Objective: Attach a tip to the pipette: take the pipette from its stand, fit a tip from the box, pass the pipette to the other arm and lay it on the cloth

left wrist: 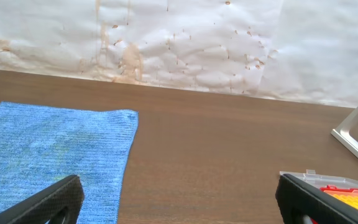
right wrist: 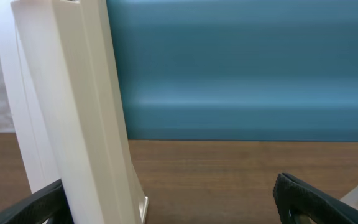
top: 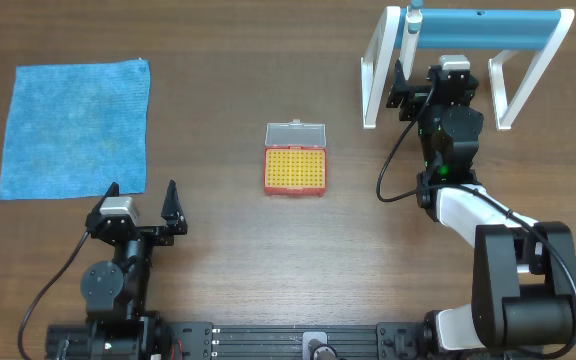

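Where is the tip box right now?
In the top view the tip box sits centrally, between the blue cloth on the left and the stand on the right.

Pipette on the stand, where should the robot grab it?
Probably its handle, where the pipette hangs from the blue bar by the stand's white leg. The right gripper should come from the open front, fingers either side, since it hangs upright.

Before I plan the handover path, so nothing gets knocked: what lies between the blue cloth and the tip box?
Only bare table lies between the cloth and the tip box, clear in the top view and the left wrist view.
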